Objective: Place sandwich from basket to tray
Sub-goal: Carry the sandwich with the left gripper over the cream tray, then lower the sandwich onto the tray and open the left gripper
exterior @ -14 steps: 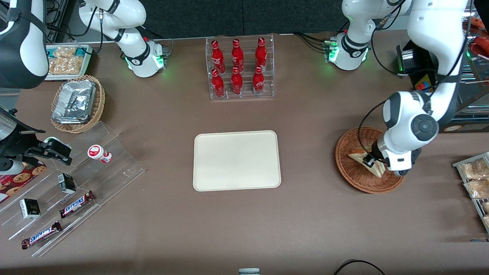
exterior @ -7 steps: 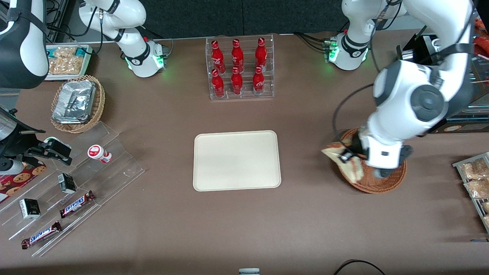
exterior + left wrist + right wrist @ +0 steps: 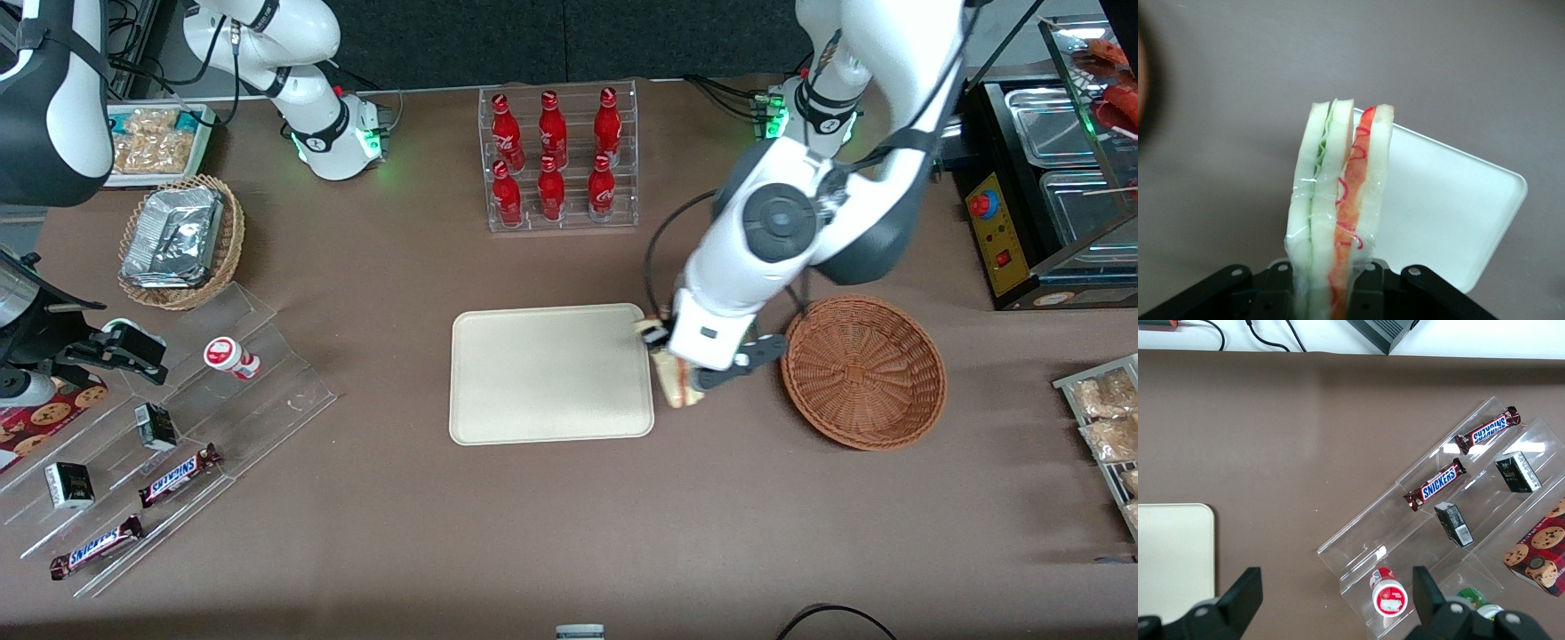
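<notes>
While the round reddish-brown wicker basket (image 3: 863, 372) sits emptied, the pincer (image 3: 669, 360) grips the clear-wrapped triangular white-bread sandwich (image 3: 1336, 207) in the air just beside the flat cream rectangular tray (image 3: 550, 373); carrying over and setting down remain

- "SNICKERS" reads on two chocolate bars (image 3: 1487, 431) (image 3: 1435, 485) lying on the clear stepped rack (image 3: 1418, 540).
- The red bottles (image 3: 551, 156) carry white script too small to read.
</notes>
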`<state>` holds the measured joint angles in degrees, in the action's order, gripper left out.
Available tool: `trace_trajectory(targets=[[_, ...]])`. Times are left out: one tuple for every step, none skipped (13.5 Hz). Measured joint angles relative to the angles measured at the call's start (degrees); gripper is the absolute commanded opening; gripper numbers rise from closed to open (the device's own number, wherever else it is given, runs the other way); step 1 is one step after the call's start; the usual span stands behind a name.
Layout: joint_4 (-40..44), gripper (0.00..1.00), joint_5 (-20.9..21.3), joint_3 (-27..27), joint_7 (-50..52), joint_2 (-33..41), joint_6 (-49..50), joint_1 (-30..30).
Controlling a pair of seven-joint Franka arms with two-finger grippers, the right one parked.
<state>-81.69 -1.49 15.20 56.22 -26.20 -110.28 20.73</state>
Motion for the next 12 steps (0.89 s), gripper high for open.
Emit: trace_trajectory(targets=[[1.41, 0.00, 1.48, 0.00, 0.00, -1.66, -0.84, 1.52], [2.99, 0.00, 3.05, -0.01, 0.00, -3.58, -1.57, 3.08], [4.69, 0.00, 3.95, -0.03, 0.00, -5.61, -2.31, 4.56], [6.34, 0.00, 4.43, -0.03, 0.00, -7.62, -3.08, 5.89], [7.69, 0.00, 4.95, -0.06, -0.40, -9.48, -3.86, 6.93], [8.80, 0.00, 5.88, -0.08, -1.56, -11.29, -4.50, 7.87], [9.62, 0.00, 6.85, -0.11, -2.54, -12.98, -5.03, 8.80], [10.24, 0.00, 7.34, -0.12, -3.17, -14.58, -5.73, 9.70], [10.59, 0.00, 7.79, -0.16, -3.71, -16.06, -6.54, 10.56], [10.76, 0.00, 8.81, -0.18, -3.86, -17.41, -7.35, 11.32], [10.85, 0.00, 9.89, -0.20, -3.93, -18.50, -7.92, 11.77], [10.96, 0.00, 10.61, -0.20, -4.27, -19.47, -8.39, 12.09]])
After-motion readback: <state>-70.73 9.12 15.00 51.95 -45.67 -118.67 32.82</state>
